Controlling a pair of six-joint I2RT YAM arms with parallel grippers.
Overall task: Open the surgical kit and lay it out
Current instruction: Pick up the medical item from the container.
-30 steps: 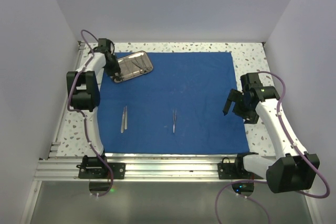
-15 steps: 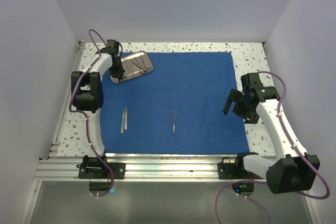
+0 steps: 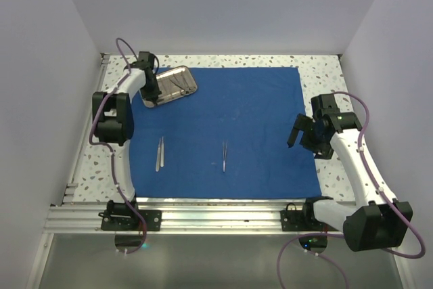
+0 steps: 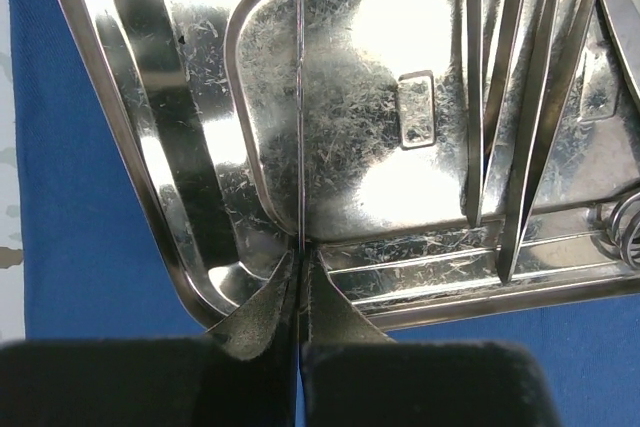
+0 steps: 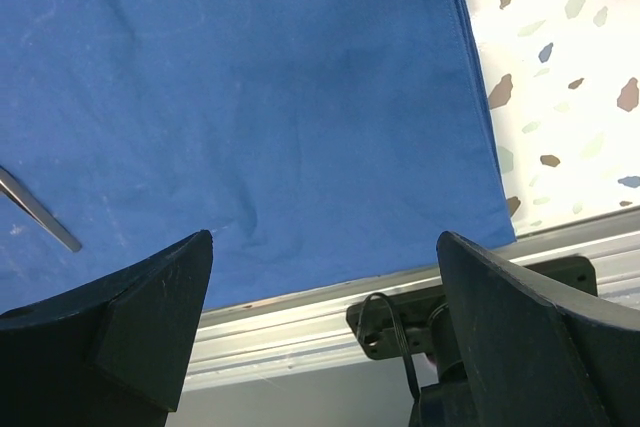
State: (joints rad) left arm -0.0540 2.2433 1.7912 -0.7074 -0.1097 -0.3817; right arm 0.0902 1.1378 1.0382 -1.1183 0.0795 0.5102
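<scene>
Steel tray [image 3: 169, 91], long axis near-L to far-R

No txt, labels or nos. can be read; small stamped rectangle [image 4: 417, 108] on shiny steel tray [image 4: 340, 177] is illegible.

Blue cloth [image 3: 230, 120] lies flat, steel tray [image 3: 172, 84] far-left, three silver instruments [image 3: 160, 153] [image 3: 224, 156] nearer.

walls [image 3: 223, 5]: plain white | tabletop [image 3: 319, 72]: speckled | front rail [image 3: 216, 212]: aluminium
</scene>
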